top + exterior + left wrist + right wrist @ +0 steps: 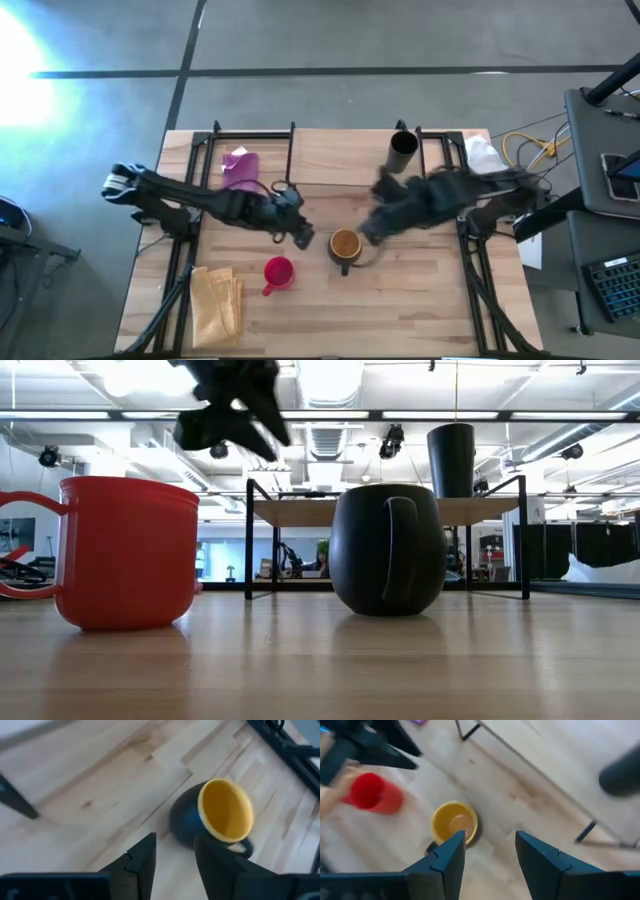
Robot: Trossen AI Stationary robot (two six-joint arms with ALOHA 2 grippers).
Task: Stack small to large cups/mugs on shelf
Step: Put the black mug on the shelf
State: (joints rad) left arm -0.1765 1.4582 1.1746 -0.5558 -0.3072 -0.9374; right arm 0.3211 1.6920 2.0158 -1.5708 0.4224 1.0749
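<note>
The dark mug with the orange-yellow inside stands upright on the table, and the red mug stands to its near left. On the shelf the taller black cup stands at the right end. My left gripper hovers open just left of the dark mug. My right gripper is open above and to the right of the dark mug. The red mug shows beyond.
A purple cloth lies at the far left beside the shelf. A folded yellow cloth lies at the near left and a white cloth at the far right. Black frame rails run along both table sides.
</note>
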